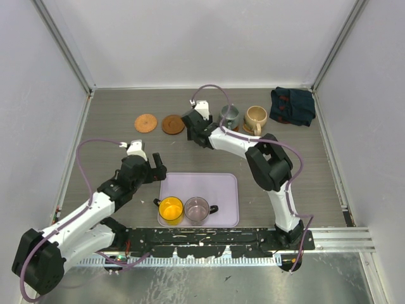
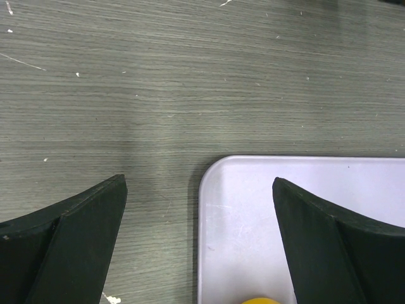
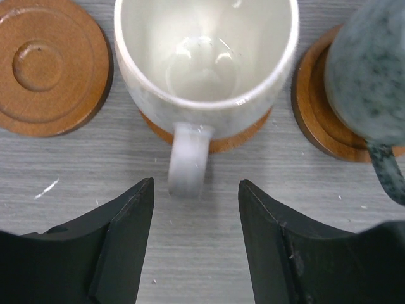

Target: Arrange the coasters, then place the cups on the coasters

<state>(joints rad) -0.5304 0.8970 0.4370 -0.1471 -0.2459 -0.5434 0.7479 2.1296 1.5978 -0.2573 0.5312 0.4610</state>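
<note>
My right gripper (image 3: 196,190) is open, and the cream-white cup's handle (image 3: 186,158) ends just beyond its fingertips, untouched. That cup (image 3: 205,50) stands on a coaster (image 3: 218,142). To its left lies a bare coaster (image 3: 47,66); to its right the grey-green cup (image 3: 367,69) stands on another coaster (image 3: 313,114). From above I see two bare coasters (image 1: 145,123) (image 1: 172,124), the right gripper (image 1: 192,124), the grey-green cup (image 1: 229,117) and the beige cup (image 1: 255,118). The yellow cup (image 1: 171,209) and purplish glass cup (image 1: 197,209) stand on the lavender tray (image 1: 218,187). My left gripper (image 2: 199,190) is open above the tray's corner (image 2: 253,190).
A dark blue folded cloth (image 1: 292,105) lies at the back right. Grey walls enclose the table on the left, back and right. The yellow cup's rim (image 2: 259,300) shows at the bottom edge of the left wrist view.
</note>
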